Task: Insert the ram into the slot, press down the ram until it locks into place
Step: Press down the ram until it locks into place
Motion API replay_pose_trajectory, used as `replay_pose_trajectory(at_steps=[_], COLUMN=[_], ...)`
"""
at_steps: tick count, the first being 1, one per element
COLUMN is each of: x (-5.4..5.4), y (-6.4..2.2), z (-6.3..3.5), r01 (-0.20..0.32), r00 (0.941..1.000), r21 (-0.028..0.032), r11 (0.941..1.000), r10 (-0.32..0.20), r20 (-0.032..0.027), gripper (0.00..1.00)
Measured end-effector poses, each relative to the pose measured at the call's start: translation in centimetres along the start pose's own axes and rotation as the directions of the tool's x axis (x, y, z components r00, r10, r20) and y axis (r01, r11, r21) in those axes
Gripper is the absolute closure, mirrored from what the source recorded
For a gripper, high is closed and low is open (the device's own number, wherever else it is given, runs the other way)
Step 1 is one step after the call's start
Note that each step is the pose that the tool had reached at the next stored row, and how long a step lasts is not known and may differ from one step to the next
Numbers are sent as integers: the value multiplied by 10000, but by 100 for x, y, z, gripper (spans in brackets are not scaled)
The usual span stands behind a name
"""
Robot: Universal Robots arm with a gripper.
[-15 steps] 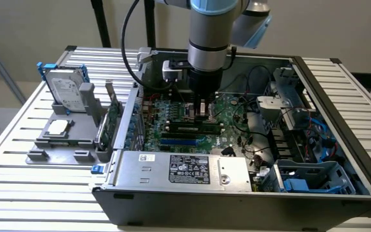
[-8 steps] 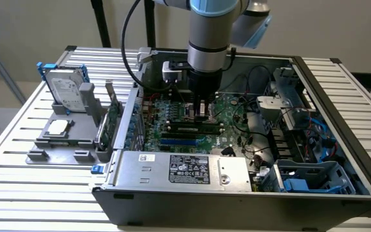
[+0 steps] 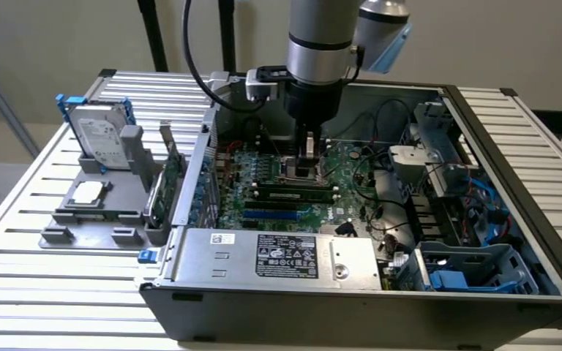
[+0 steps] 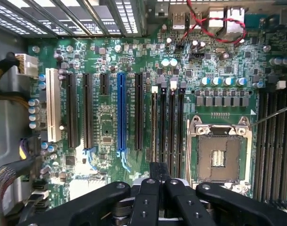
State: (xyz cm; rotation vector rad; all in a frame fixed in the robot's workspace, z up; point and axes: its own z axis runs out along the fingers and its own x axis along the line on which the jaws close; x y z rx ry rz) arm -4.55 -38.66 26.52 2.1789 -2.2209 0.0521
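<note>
The ram (image 3: pixel 289 195) is a long green stick standing on edge in a black slot in front of the CPU socket. In the wrist view I see the ram (image 4: pixel 155 127) edge-on in the outermost of several parallel black slots (image 4: pixel 174 132) with white end clips. My gripper (image 3: pixel 309 174) hangs straight down over the motherboard, just behind the ram in the exterior view. In the wrist view my gripper (image 4: pixel 160 165) sits over one end of these slots, its two black fingers pressed together with nothing between them. Whether it touches the ram is unclear.
The bare CPU socket (image 4: pixel 220 157) lies beside the slots, with more black slots (image 4: pixel 273 141) beyond it. A blue slot (image 4: pixel 120 113) and a white slot (image 4: pixel 53 106) lie on the other side. The power supply (image 3: pixel 276 256) fills the case front. A hard drive (image 3: pixel 100 142) and a green card (image 3: pixel 169 179) stand outside.
</note>
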Motion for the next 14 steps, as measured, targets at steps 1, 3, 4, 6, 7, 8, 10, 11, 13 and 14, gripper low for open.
replay_pose_trajectory(at_steps=[1,3,4,6,7,8,10,11,13,14], x=[0,-1,0,0,0,0,0,0,0,0], y=[0,0,0,0,0,0,0,0,0,0], z=[-1,0,-1,-1,-1,-2,-1,-1,-1,-1], r01=[1,0,0,0,0,0,0,0,0,0], r00=[10000,10000,10000,10000,10000,10000,10000,10000,10000,10000], r21=[-1,0,-1,-1,-1,-2,-2,-2,-2,-2], r11=[10000,10000,10000,10000,10000,10000,10000,10000,10000,10000], r10=[-1,0,0,0,0,0,0,0,0,0], r20=[7,15,17,24,28,30,38,49,63,66], gripper=[89,89,89,89,89,89,89,89,89,89])
